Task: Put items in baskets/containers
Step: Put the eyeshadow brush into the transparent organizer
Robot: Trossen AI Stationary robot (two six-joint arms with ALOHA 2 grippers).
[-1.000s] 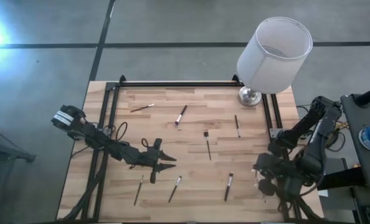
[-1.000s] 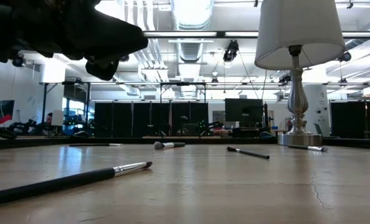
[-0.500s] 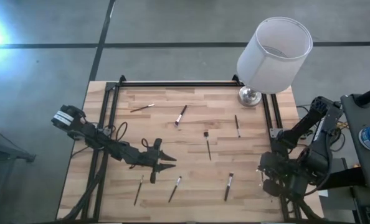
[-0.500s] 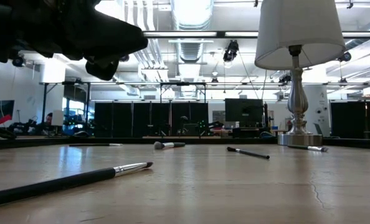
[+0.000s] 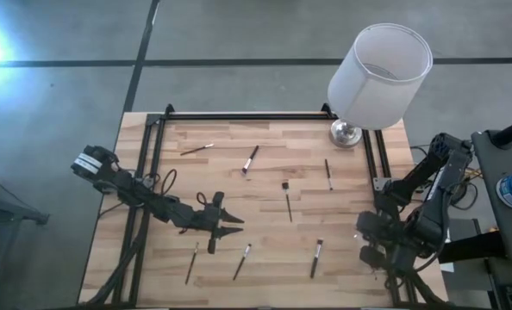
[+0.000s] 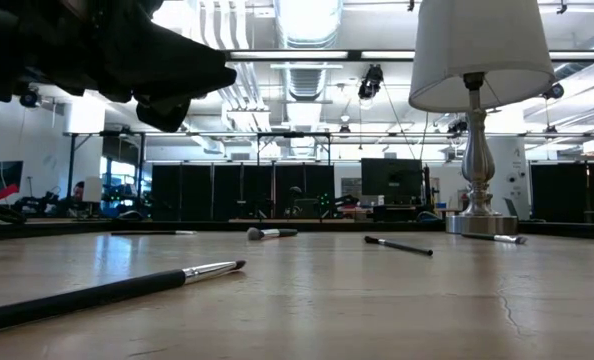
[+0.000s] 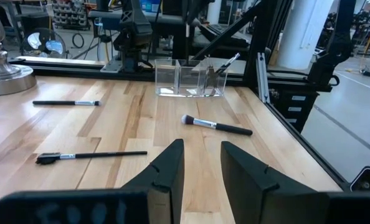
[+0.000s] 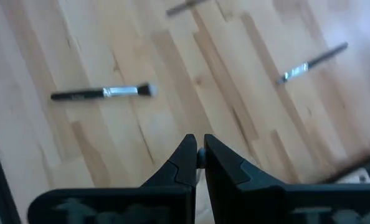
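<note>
Hovering over the near-left part of the wooden table (image 5: 265, 185), the left gripper (image 5: 230, 226) has its fingers apart and holds nothing; two brushes lie just near of it, one (image 5: 191, 262) beside the other (image 5: 242, 260). At the near-right corner the right gripper (image 5: 370, 251) has its fingers closed on a thin brush, with another brush (image 5: 316, 257) to its left. Four more brushes are scattered farther back: far left (image 5: 196, 149), centre (image 5: 250, 158), mid-table (image 5: 287, 199) and near the lamp (image 5: 379, 76), whose base stands at the far-right corner, a thin one (image 5: 328, 173). The left wrist view shows a clear container (image 7: 190, 79) at the table's right edge, already holding a few brushes.
</note>
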